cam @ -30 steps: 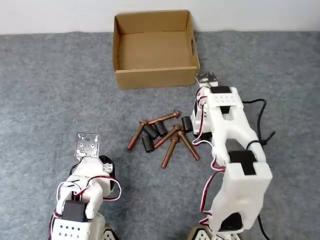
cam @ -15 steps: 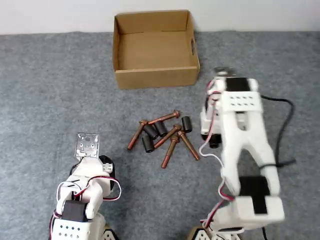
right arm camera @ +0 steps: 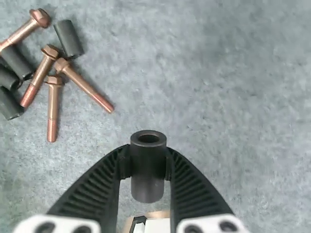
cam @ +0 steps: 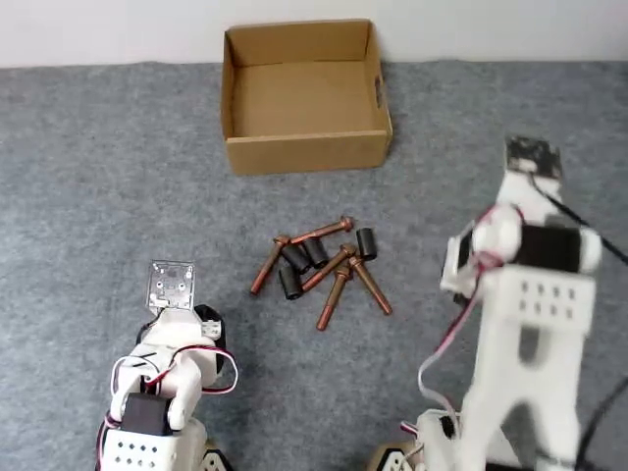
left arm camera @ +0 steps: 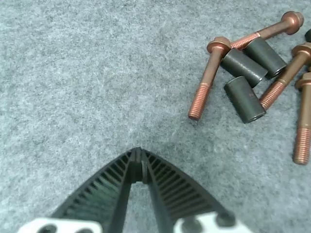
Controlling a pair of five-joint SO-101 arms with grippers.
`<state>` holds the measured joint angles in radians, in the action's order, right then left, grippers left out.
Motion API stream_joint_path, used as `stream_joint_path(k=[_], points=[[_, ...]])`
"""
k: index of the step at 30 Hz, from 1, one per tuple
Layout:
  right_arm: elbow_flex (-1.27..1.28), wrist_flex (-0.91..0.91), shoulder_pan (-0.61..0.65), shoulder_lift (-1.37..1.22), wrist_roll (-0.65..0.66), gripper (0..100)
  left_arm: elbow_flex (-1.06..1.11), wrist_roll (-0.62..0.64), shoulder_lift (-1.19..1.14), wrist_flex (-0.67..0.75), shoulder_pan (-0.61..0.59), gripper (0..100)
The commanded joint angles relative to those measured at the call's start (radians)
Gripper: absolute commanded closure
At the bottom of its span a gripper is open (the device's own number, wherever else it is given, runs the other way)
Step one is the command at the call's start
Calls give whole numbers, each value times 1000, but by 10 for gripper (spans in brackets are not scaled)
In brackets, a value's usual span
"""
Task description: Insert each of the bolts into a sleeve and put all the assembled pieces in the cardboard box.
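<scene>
Several copper bolts [cam: 336, 267] and several black sleeves [cam: 295, 258] lie in a loose pile on the grey carpet in front of the cardboard box [cam: 304, 149], whose inside looks bare. My right gripper [right arm camera: 147, 152] is shut on one black sleeve [right arm camera: 147, 171], held upright with its bore facing the camera, above bare carpet to the right of the pile. The right arm [cam: 525, 285] stands raised at the right. My left gripper [left arm camera: 139, 156] is shut with nothing in it, low over the carpet left of the bolts [left arm camera: 208, 77] and sleeves [left arm camera: 244, 98]. The left arm [cam: 172, 343] sits at the lower left.
One sleeve [cam: 366, 242] lies apart at the pile's right edge. Open carpet spreads left of the pile, and more of it between the pile and the right arm. A white wall runs behind the box.
The right arm has swung right and risen away from the pile's right side. The left arm, the bolts and the sleeves on the carpet have not moved.
</scene>
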<state>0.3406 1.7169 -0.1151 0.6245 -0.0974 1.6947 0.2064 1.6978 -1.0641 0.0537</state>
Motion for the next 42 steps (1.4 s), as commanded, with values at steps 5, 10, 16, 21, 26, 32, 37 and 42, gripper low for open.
stream_joint_path(k=[5,10,16,21,26,32,37,42], points=[[279,-125,-74,380,-6,991,-5,-48,8,-9,52,994],[422,-182,-91,538,-9,991,-93,-66,6,11,26,994],[563,-174,-91,659,-9,991,-278,-68,-3,-48,3,994],[603,-177,-91,733,-8,991,-386,-68,-117,-132,3,994],[644,-191,-91,794,-8,991,-567,-66,-433,-144,5,994],[678,-196,-91,865,-8,991,-831,-66,-868,-265,5,994],[706,-211,-91,906,-3,991,-1082,-141,-1200,-408,32,994],[710,-214,-91,918,-3,991,-1374,-279,-1514,-502,97,994]])
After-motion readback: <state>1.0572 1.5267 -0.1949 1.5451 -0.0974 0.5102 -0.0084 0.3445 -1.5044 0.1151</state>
